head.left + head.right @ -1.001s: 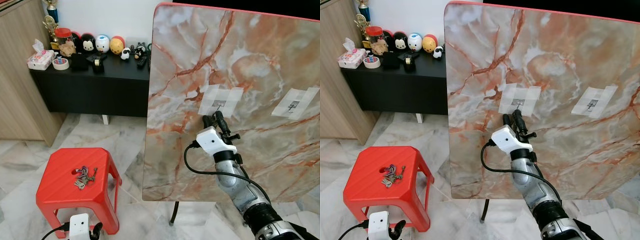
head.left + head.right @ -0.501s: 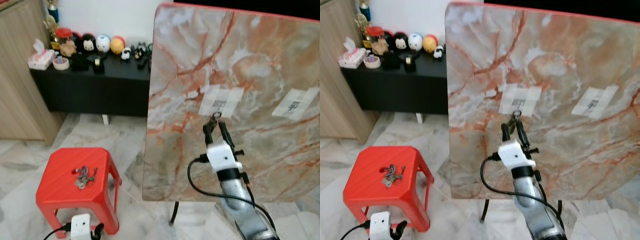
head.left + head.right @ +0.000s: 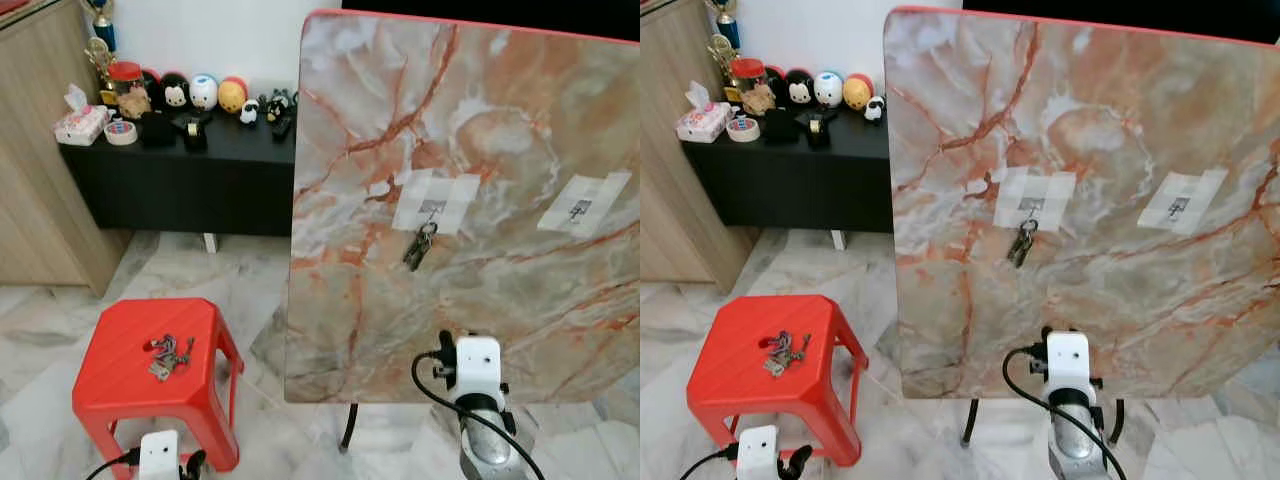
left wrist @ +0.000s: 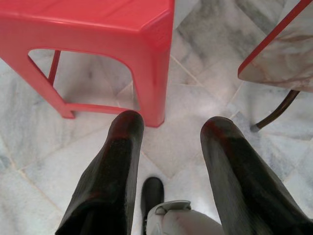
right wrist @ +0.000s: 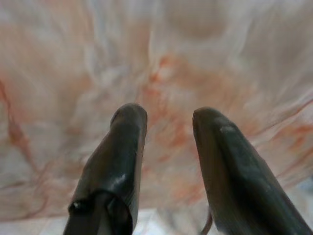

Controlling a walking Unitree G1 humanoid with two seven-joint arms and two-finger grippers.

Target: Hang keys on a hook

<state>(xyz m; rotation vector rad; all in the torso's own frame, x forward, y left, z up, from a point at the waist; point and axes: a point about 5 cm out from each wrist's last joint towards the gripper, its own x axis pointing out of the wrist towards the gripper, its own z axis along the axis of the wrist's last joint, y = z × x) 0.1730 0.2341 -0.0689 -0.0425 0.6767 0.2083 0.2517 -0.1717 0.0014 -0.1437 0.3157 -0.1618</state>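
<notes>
We see a bunch of keys (image 3: 419, 245) hanging from a small hook (image 3: 431, 212) on the upright marble board (image 3: 500, 120). Our right gripper (image 5: 168, 161) sits below the keys, well apart from them, its fingers parted and empty. Our left gripper (image 4: 171, 142) (also parted, holding nothing) hangs beside the board, near a red stool (image 3: 130, 370) that carries another bunch of keys (image 3: 168, 354).

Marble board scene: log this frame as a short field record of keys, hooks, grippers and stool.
hung keys: dark key bunch hanging on the left taped metal hook of the upright marble-pattern board
other hook: right taped hook, bare
spare keys: second key bunch on red plastic stool
right gripper: open, empty, facing the board
left gripper: open, empty, low beside the stool
</notes>
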